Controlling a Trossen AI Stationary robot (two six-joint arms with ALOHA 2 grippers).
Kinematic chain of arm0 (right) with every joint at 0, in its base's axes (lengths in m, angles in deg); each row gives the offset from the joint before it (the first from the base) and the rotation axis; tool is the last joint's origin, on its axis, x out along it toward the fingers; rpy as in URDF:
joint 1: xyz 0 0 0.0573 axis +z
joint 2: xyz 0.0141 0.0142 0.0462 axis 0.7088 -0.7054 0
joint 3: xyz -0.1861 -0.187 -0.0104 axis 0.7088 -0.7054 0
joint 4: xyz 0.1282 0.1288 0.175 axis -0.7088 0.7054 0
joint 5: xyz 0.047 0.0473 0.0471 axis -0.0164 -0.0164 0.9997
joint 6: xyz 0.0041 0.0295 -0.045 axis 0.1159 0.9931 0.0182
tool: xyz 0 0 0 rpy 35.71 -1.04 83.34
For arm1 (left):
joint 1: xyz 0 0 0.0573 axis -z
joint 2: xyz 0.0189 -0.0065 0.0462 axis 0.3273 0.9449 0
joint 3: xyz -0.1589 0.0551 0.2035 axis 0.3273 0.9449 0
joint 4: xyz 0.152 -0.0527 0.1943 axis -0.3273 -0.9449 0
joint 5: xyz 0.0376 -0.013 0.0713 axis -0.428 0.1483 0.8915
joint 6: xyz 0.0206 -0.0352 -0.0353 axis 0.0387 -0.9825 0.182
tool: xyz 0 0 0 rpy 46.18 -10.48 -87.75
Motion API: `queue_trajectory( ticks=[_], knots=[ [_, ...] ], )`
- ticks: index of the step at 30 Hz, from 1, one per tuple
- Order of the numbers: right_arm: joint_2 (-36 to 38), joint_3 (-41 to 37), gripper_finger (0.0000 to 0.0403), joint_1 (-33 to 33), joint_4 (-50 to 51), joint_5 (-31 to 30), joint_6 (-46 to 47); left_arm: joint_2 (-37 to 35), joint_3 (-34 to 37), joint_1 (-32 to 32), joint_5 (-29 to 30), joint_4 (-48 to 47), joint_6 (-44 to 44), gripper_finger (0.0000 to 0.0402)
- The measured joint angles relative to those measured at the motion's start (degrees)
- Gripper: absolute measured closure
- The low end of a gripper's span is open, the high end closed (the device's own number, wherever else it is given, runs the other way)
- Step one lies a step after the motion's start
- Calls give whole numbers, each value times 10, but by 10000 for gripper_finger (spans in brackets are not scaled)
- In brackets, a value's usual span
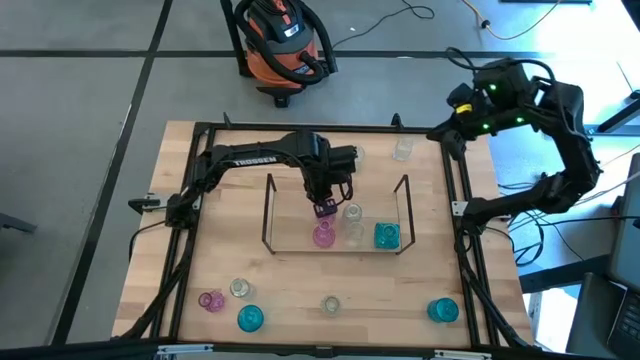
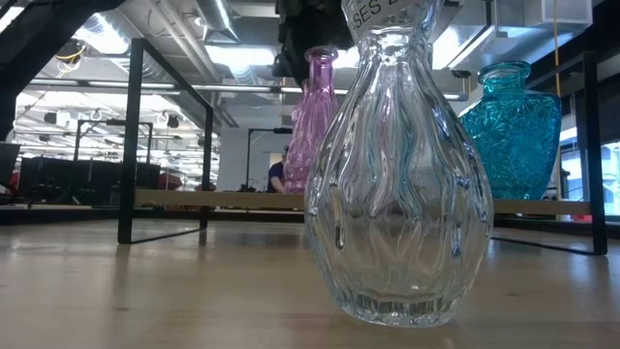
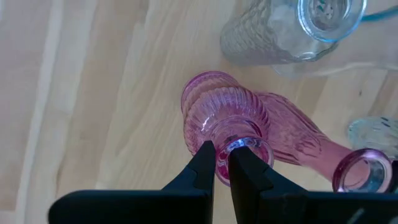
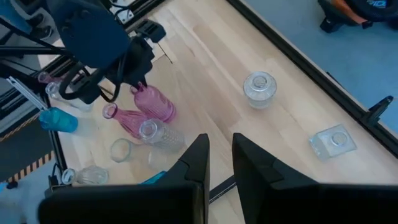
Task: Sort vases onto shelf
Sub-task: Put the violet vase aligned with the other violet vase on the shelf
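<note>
Currently the left gripper (image 1: 325, 207) is clamped on the rim of a pink vase (image 3: 227, 118) inside the shelf (image 1: 403, 215), beside another pink vase (image 1: 323, 236). The right gripper (image 4: 217, 152) is held parted, raised off the table's (image 1: 300, 290) far right corner.

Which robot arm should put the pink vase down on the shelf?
The left. Its end effector already pinches the rim of the pink ribbed glass vase over the thin dark wire shelf, while the right end effector waits open beyond the table's corner.
</note>
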Motion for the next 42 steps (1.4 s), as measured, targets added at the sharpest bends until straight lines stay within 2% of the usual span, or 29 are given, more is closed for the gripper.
queue_trajectory(
  ticks=[5,42],
  knots=[
    [14,0,352,0,0,-19,0,0,1,0,-9,4,0,385],
    [18,0,352,0,-1,-19,0,19,3,8,-3,8,-12,371]
  ],
)
